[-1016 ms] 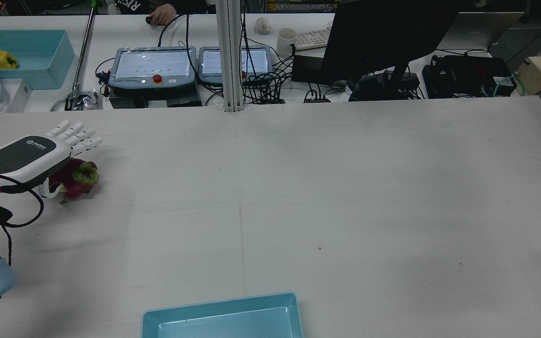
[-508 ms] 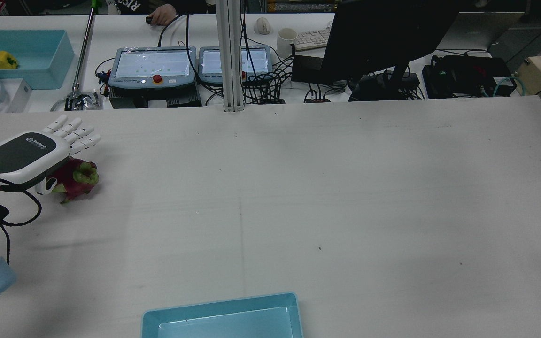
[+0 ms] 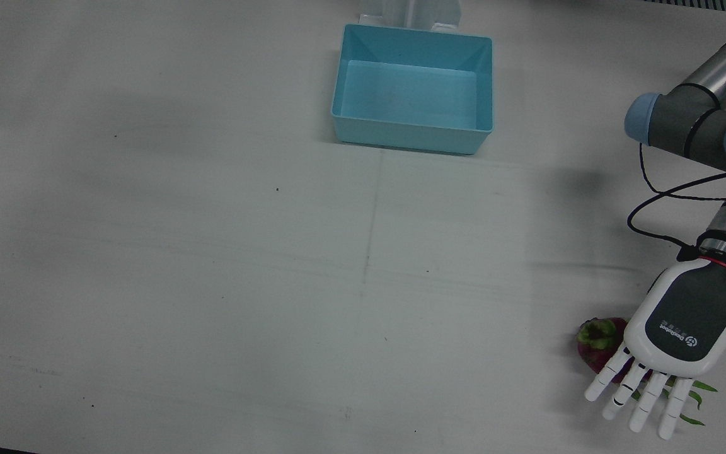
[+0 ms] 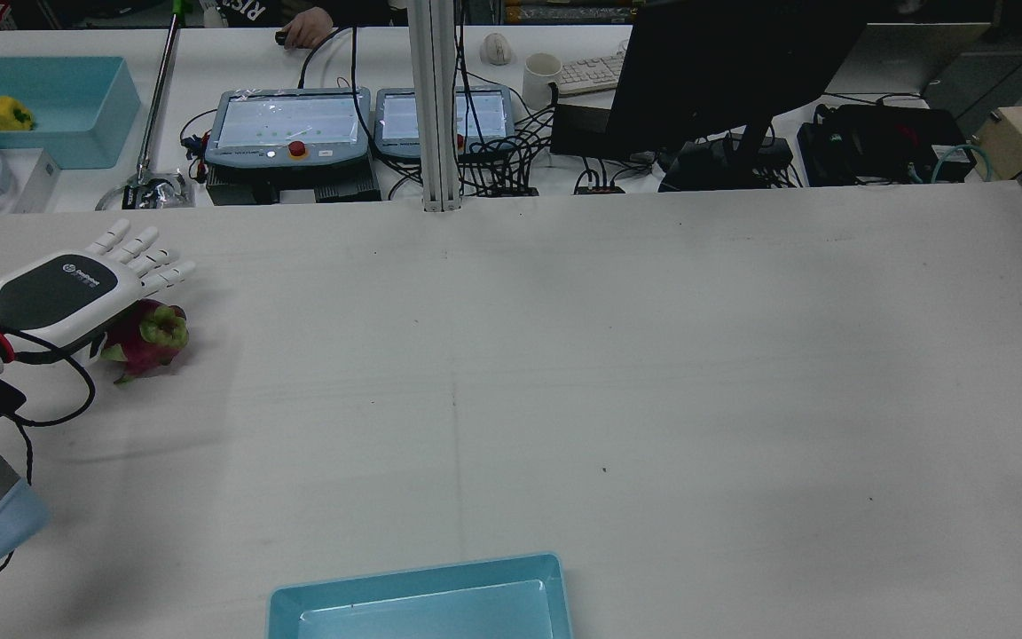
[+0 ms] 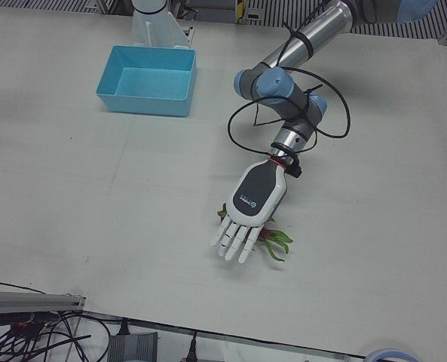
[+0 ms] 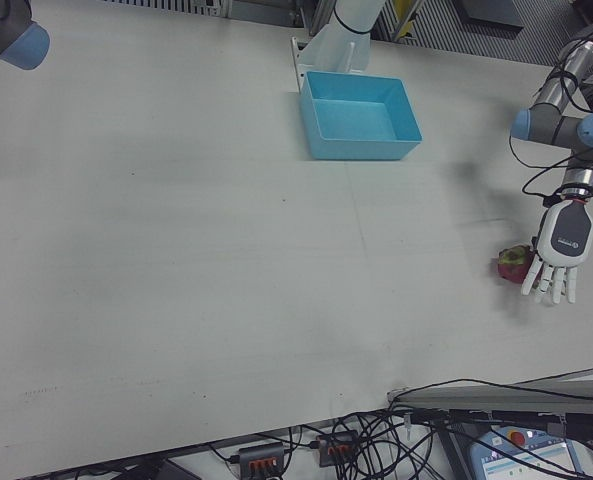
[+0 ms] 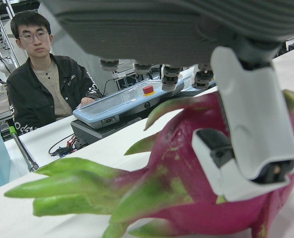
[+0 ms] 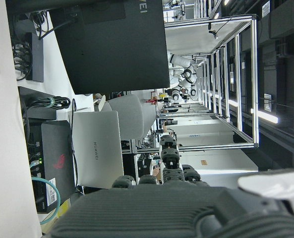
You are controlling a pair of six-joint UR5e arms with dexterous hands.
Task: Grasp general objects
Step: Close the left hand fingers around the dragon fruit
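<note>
A robotics lab: teach pendants [image 4: 289,124], a monitor [image 4: 724,71] and cabling.

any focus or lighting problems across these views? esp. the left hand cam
Left hand view: the hand fills the near field and looks soft, the dragon fruit fairly sharp. Front view: broad soft shadows on the table, no glare. Rear view: background dark, pendant screens washed out. Right hand view: lying sideways, bright ceiling lights.

The dragon fruit [image 4: 145,340] is lying on the table [image 4: 617,355] near its far left edge in the rear view, with the left hand [image 4: 76,293] hanging over it, fingers spread. The bin [image 3: 412,88] is sitting at the table's near middle edge, well apart from both.
</note>
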